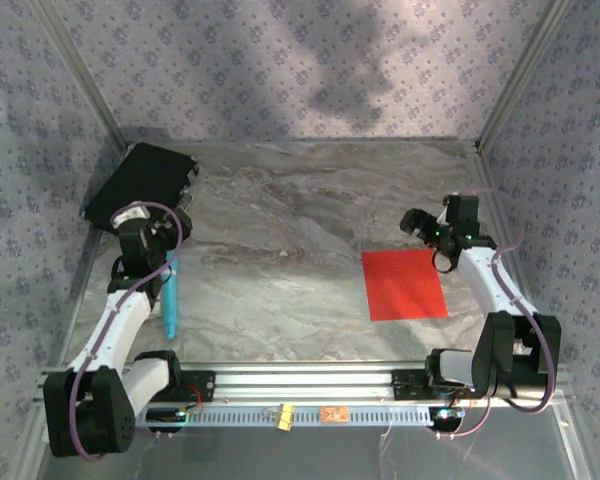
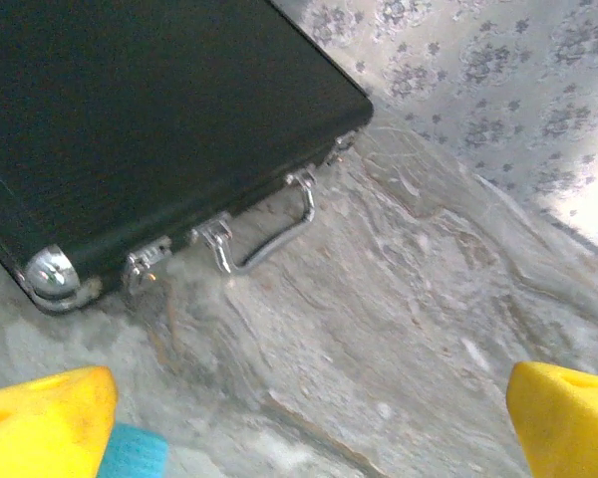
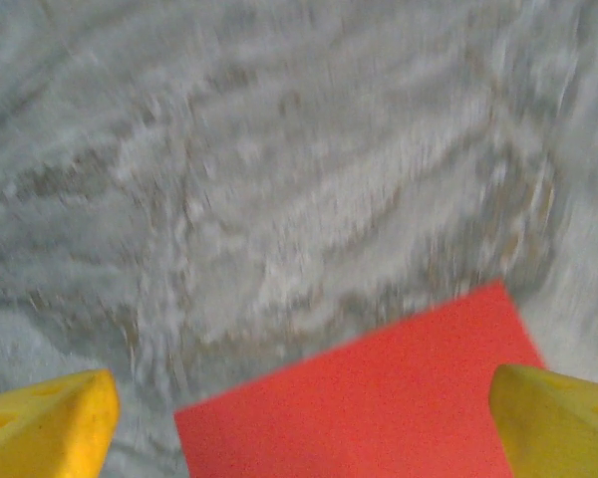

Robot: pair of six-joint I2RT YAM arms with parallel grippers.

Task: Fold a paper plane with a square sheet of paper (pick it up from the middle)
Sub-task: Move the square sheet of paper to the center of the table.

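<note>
Only reaching for the paper [image 1: 405,284], lying flat right of frame. Holding both jaws wide, gripping nothing. Next up, probably: lowering right jaws, pinching mid-sheet.

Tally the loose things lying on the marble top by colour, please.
Red: 1, the paper
Black: 1, the case
Blue: 1, the tool
Total: 3
</note>
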